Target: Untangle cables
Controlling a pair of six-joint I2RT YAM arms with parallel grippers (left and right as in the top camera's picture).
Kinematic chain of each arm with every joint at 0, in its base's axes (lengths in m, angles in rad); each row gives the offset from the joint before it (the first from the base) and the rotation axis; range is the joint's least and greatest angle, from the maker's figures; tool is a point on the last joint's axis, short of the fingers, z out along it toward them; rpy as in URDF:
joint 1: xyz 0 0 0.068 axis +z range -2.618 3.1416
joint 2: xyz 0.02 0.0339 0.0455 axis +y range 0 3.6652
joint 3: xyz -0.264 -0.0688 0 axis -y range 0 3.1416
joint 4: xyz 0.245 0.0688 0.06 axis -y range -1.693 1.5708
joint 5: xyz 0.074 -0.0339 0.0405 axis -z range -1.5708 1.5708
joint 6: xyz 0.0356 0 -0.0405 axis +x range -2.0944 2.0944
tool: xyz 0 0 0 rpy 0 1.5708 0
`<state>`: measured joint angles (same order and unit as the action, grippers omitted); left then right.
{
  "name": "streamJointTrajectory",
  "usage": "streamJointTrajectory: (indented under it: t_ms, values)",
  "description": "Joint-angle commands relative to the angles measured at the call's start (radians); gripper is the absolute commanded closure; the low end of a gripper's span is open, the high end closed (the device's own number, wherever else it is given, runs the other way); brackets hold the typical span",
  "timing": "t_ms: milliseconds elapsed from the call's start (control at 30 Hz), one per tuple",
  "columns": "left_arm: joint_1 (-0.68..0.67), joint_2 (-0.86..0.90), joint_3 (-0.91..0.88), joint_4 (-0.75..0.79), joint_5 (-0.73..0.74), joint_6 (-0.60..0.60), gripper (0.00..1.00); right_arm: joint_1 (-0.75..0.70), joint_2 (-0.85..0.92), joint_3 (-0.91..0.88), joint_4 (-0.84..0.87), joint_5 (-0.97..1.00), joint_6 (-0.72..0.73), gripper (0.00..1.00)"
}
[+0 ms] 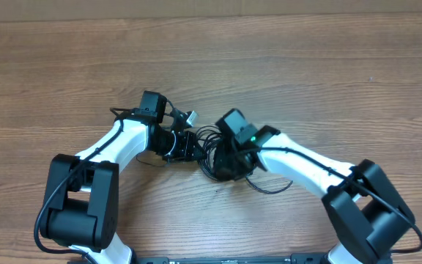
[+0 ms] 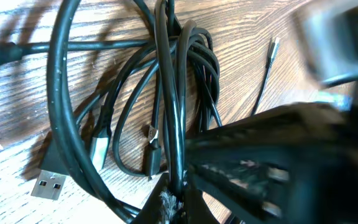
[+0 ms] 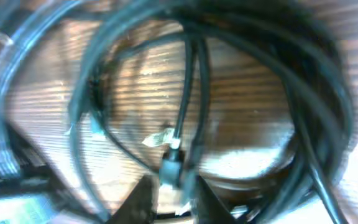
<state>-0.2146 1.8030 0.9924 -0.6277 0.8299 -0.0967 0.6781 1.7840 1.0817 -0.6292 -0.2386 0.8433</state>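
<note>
The cables [image 2: 180, 93] lay in one bunched tangle on the table [image 1: 306, 66], pressed against the left gripper [image 2: 173, 205] and spreading from it toward the right gripper [image 3: 173, 199], which stood on the tangle's far side from the left gripper. The left gripper's fingers were pinched together on at least two strands, and those strands ran straight out from the fingertips along the gripper's own line, with the long loops lying much the same way. The right gripper's fingers stood a little apart, a plug end lying at the mouth of the gap; blur hid whether they touched it. Both arms were at the heap, but only the left plainly had hold, so any pull would probably have to go lengthwise, away from the left gripper. Four plug ends showed near the left gripper: a broad USB plug [image 2: 48, 184], a silver-sleeved plug [image 2: 100, 149], a small plug [image 2: 152, 134] and a slim plug [image 2: 272, 47]. The strands crossed too much to count; there were two grippers.
</note>
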Motion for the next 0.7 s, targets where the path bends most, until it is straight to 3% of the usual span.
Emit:
streamJointTrajectory:
  t_ms: [0, 267, 467, 667]
  values:
    - [-0.001, 0.016, -0.009, 0.000, 0.005, 0.023, 0.96, -0.037, -0.064, 0.092, -0.060, -0.006, -0.095, 0.49]
    - [-0.001, 0.016, -0.009, 0.000, 0.005, 0.023, 0.96, -0.135, -0.063, 0.103, -0.318, 0.051, -0.208, 0.29]
    - [-0.001, 0.016, -0.009, 0.000, 0.005, 0.023, 0.96, -0.238, -0.063, 0.101, -0.496, 0.214, -0.174, 0.28]
    - [-0.001, 0.016, -0.009, 0.000, 0.005, 0.023, 0.96, -0.356, -0.063, 0.059, -0.506, 0.238, -0.150, 0.31]
